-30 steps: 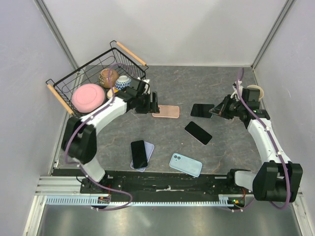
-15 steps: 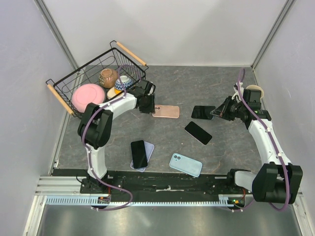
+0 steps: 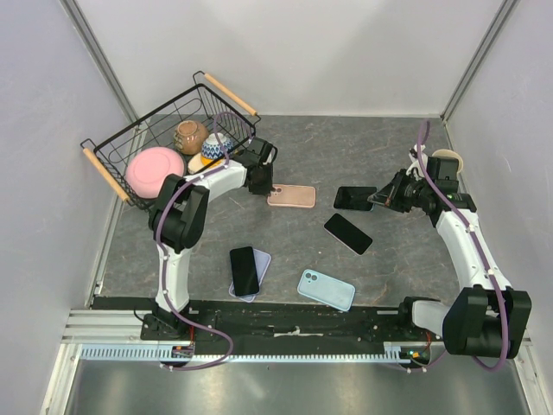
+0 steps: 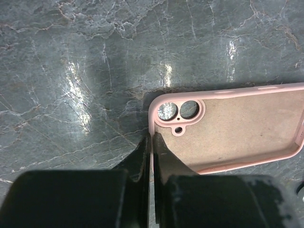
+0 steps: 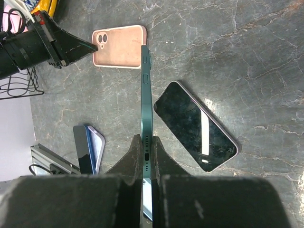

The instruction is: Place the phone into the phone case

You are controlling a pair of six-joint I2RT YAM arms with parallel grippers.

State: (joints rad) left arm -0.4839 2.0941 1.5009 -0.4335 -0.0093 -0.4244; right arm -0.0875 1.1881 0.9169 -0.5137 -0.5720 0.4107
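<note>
Near the top view's centre, the left gripper [image 4: 151, 145] was clamped shut on the camera-hole end of the pink rubbery rectangular phone case [image 4: 237, 128], while the right gripper [image 5: 146, 142], further right, pinched the slim dark-green phone [image 5: 145, 85], apart from that case.

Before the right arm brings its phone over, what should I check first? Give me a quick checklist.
1. Left claw shut on the wall of the pink case: ok.
2. Case open side up, nothing inside: ok.
3. Right claw shut on the green phone: ok.
4. Phone lined up over the case: not ok, they are well apart.
5. Path between them free: ok; the black phone lies off to the near side.
6. Phone's camera end facing the camera cutout: cannot tell.
</note>
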